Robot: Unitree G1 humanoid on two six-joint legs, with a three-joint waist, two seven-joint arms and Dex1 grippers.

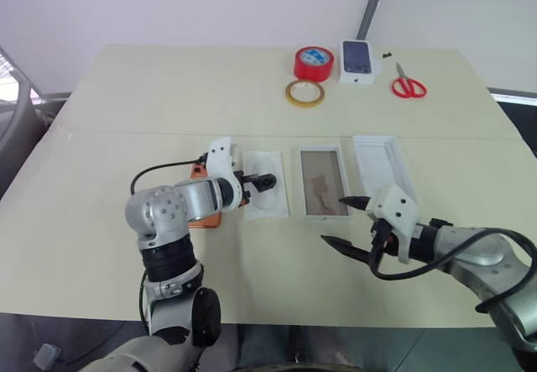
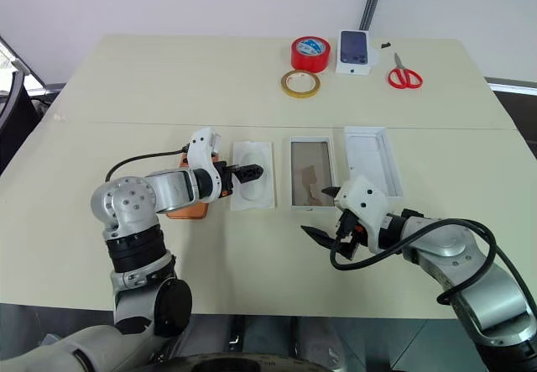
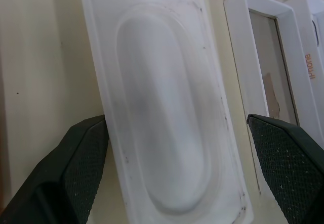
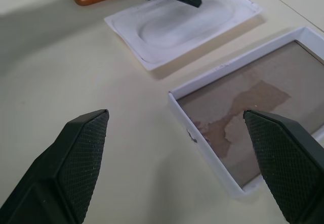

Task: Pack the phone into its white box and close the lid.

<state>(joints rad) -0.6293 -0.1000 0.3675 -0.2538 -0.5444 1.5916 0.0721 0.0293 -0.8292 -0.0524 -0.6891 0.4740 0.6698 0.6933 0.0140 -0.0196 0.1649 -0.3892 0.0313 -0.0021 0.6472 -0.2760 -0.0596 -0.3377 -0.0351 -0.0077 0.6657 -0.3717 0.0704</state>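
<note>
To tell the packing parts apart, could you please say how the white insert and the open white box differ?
The insert is a flat sheet with a sunken oval recess; the box has upright walls around a brown, scuffed floor. The insert lies beside the phone, the box farther right. Both are white rectangles, side by side.

Flat orange smartphone [image 1: 204,212] lies left of centre, mostly hidden. Open white rectangular cardboard box [image 1: 323,181] at centre, brownish floor showing. Shallow white cardboard lid [image 1: 381,160] just right, rim up.
</note>
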